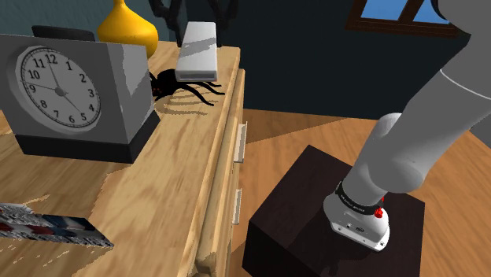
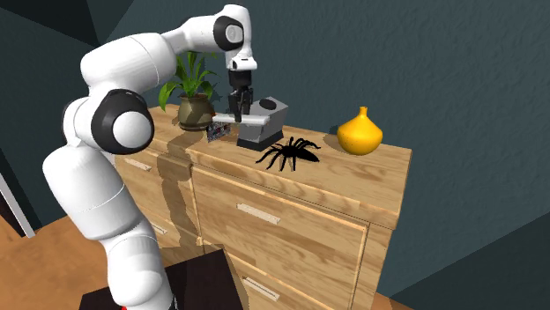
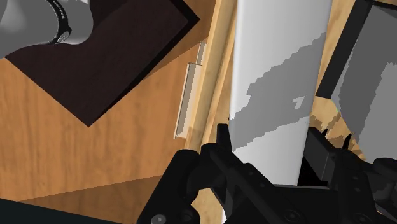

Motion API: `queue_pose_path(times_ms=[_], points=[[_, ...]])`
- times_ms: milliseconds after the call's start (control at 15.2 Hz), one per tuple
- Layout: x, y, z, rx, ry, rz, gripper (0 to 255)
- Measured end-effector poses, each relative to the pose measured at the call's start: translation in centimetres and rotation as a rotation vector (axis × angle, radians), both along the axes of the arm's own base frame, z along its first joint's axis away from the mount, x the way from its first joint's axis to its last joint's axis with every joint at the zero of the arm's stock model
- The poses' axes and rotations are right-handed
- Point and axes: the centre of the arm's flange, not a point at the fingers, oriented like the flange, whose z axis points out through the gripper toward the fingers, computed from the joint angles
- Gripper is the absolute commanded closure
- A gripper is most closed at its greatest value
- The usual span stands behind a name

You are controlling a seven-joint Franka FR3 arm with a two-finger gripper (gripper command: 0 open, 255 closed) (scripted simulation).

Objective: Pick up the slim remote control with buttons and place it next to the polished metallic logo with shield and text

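Gripper [image 2: 236, 108] is clamped on the remote [image 2: 231, 117], a plain white-grey slab w/ no buttons drawn. Grip is across the narrow width; wrist view has fingers [image 3: 219, 149] against both long edges, so the long body sticks out level. Remote's off the dresser top [image 2: 379, 172], in front of the clock [image 2: 263, 119], spider [image 2: 286, 151] nearby. Logo plaque [image 2: 219, 131] lies just below, toward the potted plant [image 2: 194, 92]. Prob. mid-carry; height over the wood is hard to judge. Next: lower beside the logo w/o clipping the clock.

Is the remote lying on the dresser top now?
No, the claw clasps the pale remote in the air above the dresser.
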Motion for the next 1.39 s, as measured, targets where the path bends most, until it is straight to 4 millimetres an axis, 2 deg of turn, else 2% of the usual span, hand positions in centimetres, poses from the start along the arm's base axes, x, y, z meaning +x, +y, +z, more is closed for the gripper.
queue_pose_path(times_ms=[990, 1188, 1386], points=[[-12.4, 15.7, -0.3, -0.001, 0.0, 0.002, 255], [-13.2, 16.7, -1.3, -0.001, 0.0, -0.001, 255], [-13.3, 16.7, -2.8, -0.001, 0.0, -0.001, 255]])
